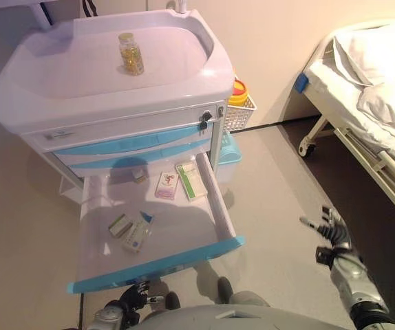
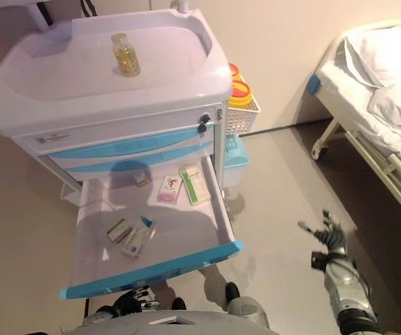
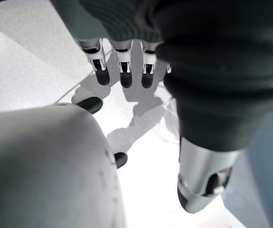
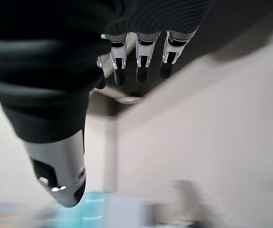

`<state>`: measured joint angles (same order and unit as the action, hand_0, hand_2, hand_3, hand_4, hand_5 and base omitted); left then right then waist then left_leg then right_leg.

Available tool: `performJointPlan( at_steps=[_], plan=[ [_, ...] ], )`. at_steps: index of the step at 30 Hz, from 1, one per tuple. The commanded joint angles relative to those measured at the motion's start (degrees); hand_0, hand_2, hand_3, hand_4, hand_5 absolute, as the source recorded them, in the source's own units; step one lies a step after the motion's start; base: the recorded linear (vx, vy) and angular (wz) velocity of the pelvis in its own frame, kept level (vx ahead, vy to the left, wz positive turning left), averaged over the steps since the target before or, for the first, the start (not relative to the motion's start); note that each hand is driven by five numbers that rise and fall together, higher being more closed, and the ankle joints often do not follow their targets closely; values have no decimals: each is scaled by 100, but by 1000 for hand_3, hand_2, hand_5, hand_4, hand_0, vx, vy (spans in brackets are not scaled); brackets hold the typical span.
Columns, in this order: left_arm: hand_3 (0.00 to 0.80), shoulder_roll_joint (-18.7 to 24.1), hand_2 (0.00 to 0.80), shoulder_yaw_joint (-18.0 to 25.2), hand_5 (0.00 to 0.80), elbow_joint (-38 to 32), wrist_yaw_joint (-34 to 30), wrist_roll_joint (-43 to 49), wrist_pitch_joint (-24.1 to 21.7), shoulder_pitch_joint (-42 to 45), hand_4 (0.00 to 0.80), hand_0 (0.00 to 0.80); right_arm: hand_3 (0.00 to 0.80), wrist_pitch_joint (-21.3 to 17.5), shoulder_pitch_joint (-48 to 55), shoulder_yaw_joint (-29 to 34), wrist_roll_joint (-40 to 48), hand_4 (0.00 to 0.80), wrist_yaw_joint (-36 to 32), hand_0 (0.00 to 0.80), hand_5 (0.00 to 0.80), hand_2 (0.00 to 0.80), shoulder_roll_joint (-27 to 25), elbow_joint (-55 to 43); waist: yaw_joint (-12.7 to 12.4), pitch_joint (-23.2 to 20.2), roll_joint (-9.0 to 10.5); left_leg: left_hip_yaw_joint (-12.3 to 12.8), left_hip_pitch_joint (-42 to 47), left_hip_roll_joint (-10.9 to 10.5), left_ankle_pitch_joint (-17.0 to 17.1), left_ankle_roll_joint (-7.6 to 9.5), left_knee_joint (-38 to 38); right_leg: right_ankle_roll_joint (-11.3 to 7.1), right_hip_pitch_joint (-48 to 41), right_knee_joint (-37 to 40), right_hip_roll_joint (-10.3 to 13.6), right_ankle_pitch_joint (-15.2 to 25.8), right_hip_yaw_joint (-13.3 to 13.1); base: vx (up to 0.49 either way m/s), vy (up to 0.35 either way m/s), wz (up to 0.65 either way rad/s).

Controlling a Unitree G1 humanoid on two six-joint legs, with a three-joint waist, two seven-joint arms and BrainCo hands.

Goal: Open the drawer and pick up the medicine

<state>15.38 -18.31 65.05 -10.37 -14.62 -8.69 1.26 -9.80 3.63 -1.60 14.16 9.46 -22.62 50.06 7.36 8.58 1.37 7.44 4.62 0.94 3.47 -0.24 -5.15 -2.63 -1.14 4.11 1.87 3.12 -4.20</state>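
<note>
The bottom drawer (image 1: 94,227) of the white and blue medical cart (image 1: 108,89) stood pulled fully out, its blue front edge nearest the robot. Inside lay several medicine boxes: a pink one (image 1: 166,185) beside a long green-striped one (image 1: 191,180) toward the back right, a small item (image 1: 140,176) just left of them, and a small green box (image 1: 120,225) touching a blue-cornered white box (image 1: 137,234) nearer the front. A bottle of yellow capsules (image 1: 131,54) stood upright on the cart's recessed top. A white wire basket holding yellow-lidded containers (image 1: 239,103) hung on the cart's right side, and a hospital bed (image 1: 369,103) stood well apart on the right. The left hand (image 1: 134,297) sat low below the drawer front, fingers relaxed and holding nothing. The right hand (image 1: 329,227) hovered over bare floor between cart and bed, fingers spread and empty.
</note>
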Motion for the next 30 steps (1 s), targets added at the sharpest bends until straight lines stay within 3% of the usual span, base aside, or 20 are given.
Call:
performJointPlan(
  at_steps=[1,4,9,16,24,30],
  plan=[
    [0,4,0,-53,0,195,80,-94,-394,-395,0,0,0,-410,-238,-533,-665,0,-323,0,0,0,308,194,-123,308,122,-252,-314,-176,-611,238,500,-163,499,-831,62,-103,139,-82,-9,0],
    [0,21,0,-21,0,229,91,-12,-452,-474,0,0,0,-366,-284,-822,-842,0,-328,0,0,0,381,573,-169,442,96,-330,-397,-197,-575,246,553,-151,554,-915,64,-116,209,-44,-2,5],
    [0,122,0,-155,0,121,129,31,-815,-572,0,0,0,-633,-517,-1331,-1176,0,-263,0,0,0,390,841,-277,733,-3,-484,-634,-249,-490,227,654,-103,689,-989,70,-140,285,-46,45,10],
    [0,408,0,-198,0,-938,573,-52,-1216,-999,0,0,0,-957,-832,-1578,-1356,0,-97,0,0,0,150,462,-303,1163,-122,-503,-1174,-310,-448,240,1061,13,1147,-1416,49,-274,340,-62,63,4],
    [0,1173,0,-96,0,-2551,1097,-646,-1216,-1734,0,0,0,-1020,-1002,-1699,-1384,0,387,0,0,0,-203,-72,-278,1703,-218,-486,-2171,-450,-624,298,2178,126,2061,-2275,157,-401,408,-76,47,8],
    [0,1857,0,362,0,-2729,1187,-851,-1023,-2522,0,0,0,-762,-872,-1724,-1549,0,365,0,0,0,-383,-733,-110,1875,-133,-414,-2829,-461,-923,364,3012,210,2726,-2879,100,-538,260,-40,9,-4]
  ],
)
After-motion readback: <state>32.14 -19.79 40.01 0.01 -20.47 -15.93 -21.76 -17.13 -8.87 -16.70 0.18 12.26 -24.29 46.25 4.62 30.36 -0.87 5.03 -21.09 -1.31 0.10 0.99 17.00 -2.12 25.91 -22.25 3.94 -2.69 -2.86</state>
